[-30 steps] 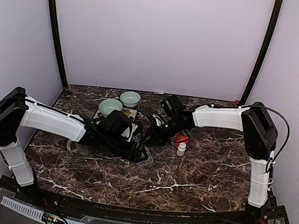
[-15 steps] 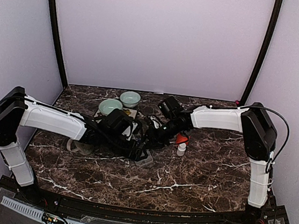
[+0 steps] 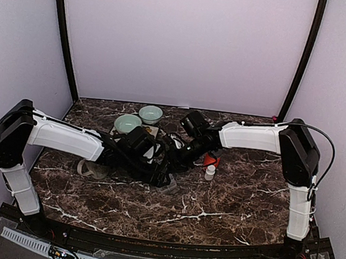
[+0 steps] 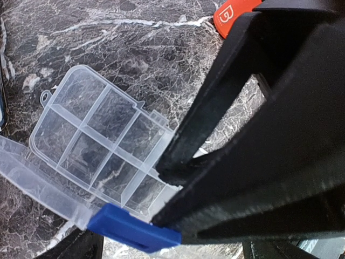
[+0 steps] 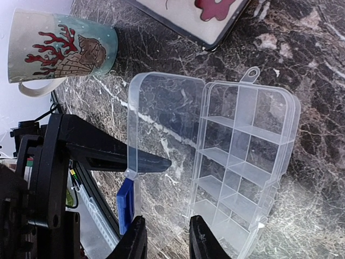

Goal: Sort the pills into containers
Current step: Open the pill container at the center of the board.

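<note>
**anon:** so where's the box right now, and what are your hands doing?

**me:** organiser box is flat on the marble table, right of centre in my right wrist view. its lid is flopped open to the left. the cells look empty to me, and i can't see any pills anywhere. my left gripper hangs over the box with the fingers spread, holding nothing. my right gripper is down at the lid edge by the blue latch with the tips nearly together. honestly can't tell if they're pinching the lid or just touching it.

**anon:** what's the way this goes sideways?

**me:** mostly crowding. in the overhead view both wrists meet at frame centre, so either one swinging could clip the other. the box looks like light plastic, so a nudge from my right fingers on that lid could skid it or flip the lid half shut over the cells. the little white bottle stands just right of my right wrist, easy to knock over. and with the cells packed side by side, a sloppy drop lands in the wrong one.
</note>
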